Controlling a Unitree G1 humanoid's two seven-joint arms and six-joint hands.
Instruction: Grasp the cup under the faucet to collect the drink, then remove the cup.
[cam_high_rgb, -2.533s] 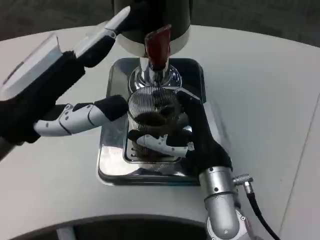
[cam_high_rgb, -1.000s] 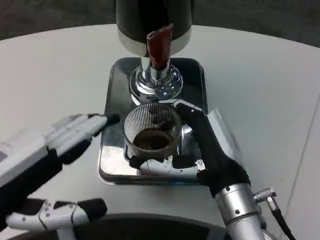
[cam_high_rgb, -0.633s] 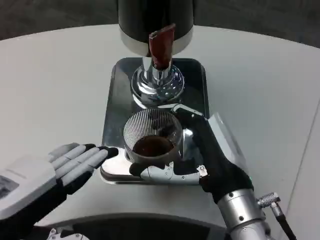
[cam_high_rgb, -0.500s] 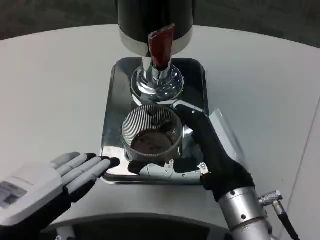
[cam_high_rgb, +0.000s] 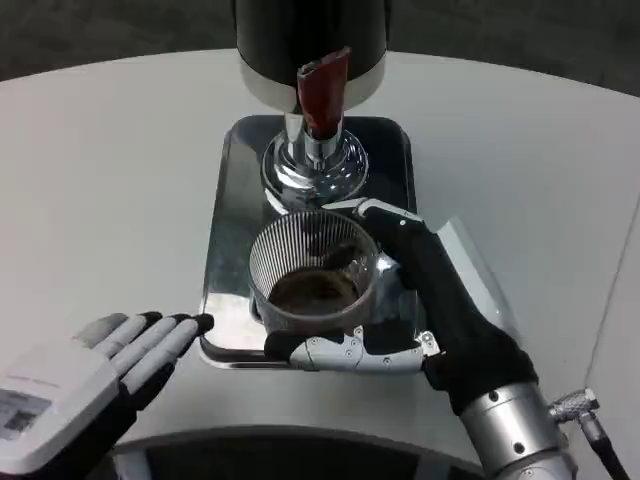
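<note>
Ribbed transparent cup, holding dark drink in the bottom, positioned over the front portion of the metal tray, just in front of the chrome faucet rather than directly beneath it. Raised off the tray. Gripped by the right hand: thumb across the near lower wall, fingers around the far right side of the rim. Red tap lever tilted above the faucet, mounted on the dark dispenser body at the rear of the tray. Left hand at lower left, near the tray's front left corner, palm down, fingers extended and slightly spread, grasping nothing, tips just beside the tray edge. Tray seated on the white bench.
</note>
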